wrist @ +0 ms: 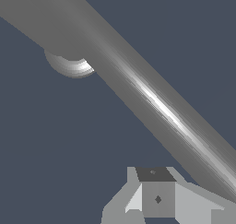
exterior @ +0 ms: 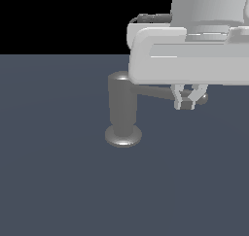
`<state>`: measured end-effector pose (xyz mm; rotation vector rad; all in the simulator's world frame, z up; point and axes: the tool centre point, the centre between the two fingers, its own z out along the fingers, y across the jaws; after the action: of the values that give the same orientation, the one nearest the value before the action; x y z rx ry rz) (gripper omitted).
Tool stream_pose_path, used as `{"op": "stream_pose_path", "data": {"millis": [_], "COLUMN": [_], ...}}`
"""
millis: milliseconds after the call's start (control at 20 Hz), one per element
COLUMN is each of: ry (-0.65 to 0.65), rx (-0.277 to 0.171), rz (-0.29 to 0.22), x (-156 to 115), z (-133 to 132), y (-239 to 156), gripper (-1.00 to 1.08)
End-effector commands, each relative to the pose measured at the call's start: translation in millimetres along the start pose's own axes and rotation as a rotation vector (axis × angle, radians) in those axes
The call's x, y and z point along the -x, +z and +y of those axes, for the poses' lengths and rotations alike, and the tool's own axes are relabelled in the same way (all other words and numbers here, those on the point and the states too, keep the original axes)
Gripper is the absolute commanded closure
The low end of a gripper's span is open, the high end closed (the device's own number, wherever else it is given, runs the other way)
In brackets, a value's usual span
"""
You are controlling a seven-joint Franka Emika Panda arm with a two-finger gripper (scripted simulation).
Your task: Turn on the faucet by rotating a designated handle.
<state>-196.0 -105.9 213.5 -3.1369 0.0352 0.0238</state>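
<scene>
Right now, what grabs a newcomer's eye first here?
The bulky pale arm filling the exterior view's upper right, its pincer down at the outer end of the handle. Next, the dark faucet standing mid-frame on the floor. In the wrist view, the handle runs diagonally as a glossy bar.

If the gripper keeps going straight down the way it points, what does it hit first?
Most likely the handle: the gripper points down at its outer end, fingertips level with the rod. Depth is unclear; a miss would meet the floor.

Glossy dark grey faucet (exterior: 121, 109), slate-blue floor (exterior: 58, 181).
</scene>
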Motion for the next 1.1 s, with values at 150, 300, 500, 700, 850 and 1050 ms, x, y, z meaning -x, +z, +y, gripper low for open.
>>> {"op": "stream_pose_path", "data": {"millis": [150, 300, 500, 700, 850, 1050], "ry": [-0.007, -0.006, -0.005, -0.004, -0.003, -0.002], "rx": [0.003, 0.003, 0.004, 0.004, 0.004, 0.004], "rz": [0.006, 0.006, 0.007, 0.008, 0.009, 0.010], "x": [-20, -28, -40, -51, -59, -71], "z": [10, 17, 26, 35, 41, 50], "y": [-1, -1, -2, -2, -2, -3], "gripper": [1.08, 1.08, 1.08, 1.08, 1.08, 1.08]}}
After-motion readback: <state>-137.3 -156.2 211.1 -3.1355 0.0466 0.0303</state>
